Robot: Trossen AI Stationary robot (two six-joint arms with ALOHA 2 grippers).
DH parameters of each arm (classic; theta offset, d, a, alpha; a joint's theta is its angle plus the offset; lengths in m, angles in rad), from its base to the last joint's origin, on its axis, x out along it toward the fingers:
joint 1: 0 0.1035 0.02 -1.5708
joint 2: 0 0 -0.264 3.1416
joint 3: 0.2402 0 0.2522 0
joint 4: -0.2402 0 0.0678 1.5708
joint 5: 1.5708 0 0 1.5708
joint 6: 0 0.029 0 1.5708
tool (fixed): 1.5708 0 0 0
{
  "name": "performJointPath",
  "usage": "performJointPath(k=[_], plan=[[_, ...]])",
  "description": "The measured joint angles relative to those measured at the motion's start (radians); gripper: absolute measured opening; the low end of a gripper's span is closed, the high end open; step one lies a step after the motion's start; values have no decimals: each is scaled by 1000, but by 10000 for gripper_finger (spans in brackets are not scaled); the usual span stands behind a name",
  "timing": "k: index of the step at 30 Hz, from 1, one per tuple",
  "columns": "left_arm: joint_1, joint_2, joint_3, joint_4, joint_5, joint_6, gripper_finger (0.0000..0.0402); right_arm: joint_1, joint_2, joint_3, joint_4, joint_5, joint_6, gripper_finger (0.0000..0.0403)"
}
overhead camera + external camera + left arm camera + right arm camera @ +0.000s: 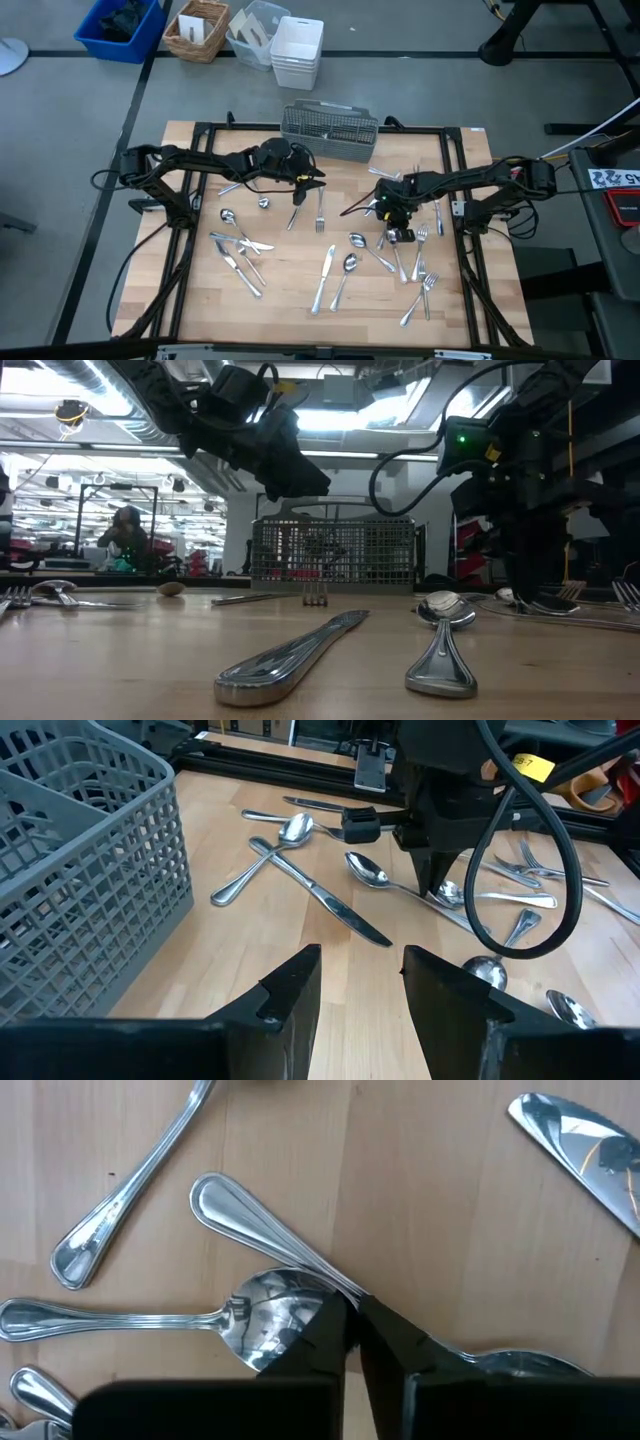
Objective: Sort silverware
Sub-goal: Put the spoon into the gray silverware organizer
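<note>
The silverware lies loose on the wooden table: knives (pixel 325 275), spoons (pixel 347 268) and forks (pixel 420 290). The grey mesh caddy (pixel 330 130) stands at the far edge. My right gripper (pixel 352 1312) points down at the table's right-centre (pixel 397 237), shut on a spoon (pixel 260 1230). That spoon lies beside the bowl of a second spoon (pixel 268 1312). My left gripper (pixel 360 990) hangs open above the table near the caddy (pixel 80 870), with nothing between its fingers. My right gripper pinches the spoon's handle (pixel 335 1285) between its two fingers, partway along it and nearer the bowl end than the free end (pixel 205 1188). The fingers come from above, pointing down, and lie across the handle. The spoon lies flat on the table.
More forks, spoons and a knife lie in a cluster at the table's left (pixel 240 250). A black frame (pixel 200 135) rims the table. On the floor beyond the far edge stand bins and baskets (pixel 297 50).
</note>
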Motion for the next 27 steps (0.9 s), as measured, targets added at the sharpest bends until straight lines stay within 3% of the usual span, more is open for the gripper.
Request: performJointPath(k=[9, 20, 27], plan=[[1, 0, 0, 2, 0, -11, 135, 0, 0, 15, -55, -18, 8, 7], [7, -18, 0, -10, 1, -39, 135, 0, 0, 181, -164, 3, -41, 5], [45, -127, 0, -163, -1, -139, 135, 0, 0, 311, -251, 102, -120, 3]])
